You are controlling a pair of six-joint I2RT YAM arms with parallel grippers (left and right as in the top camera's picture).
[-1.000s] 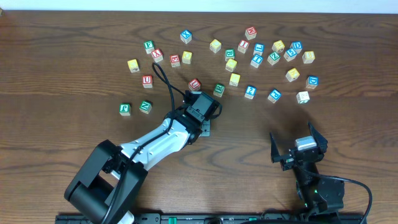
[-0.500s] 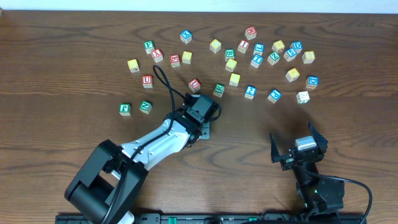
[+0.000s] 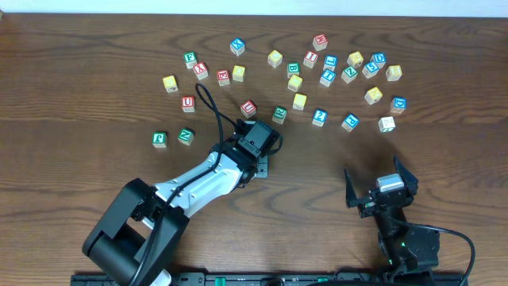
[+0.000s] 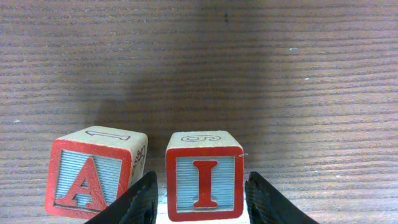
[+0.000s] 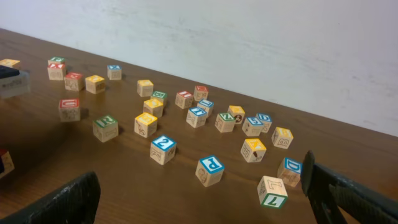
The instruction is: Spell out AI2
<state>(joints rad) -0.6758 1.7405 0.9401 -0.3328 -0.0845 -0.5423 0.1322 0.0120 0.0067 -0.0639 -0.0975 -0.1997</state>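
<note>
In the left wrist view the red-framed A cube and the red-framed I cube stand side by side on the table, letters facing the camera. My left gripper is open and straddles the I cube, with a small gap between the cube and each finger. From overhead the left gripper covers both cubes. The blue 2 cube rests among the loose cubes, also seen from above. My right gripper is wide open and holds nothing, near the table's front right.
Many loose letter cubes are scattered across the far half of the table, among them a blue P cube and a green 7 cube nearest the right gripper. Two green cubes sit left of the left arm.
From overhead the left gripper head has shifted only slightly over the cubes. The right arm and the loose cubes have not moved.
</note>
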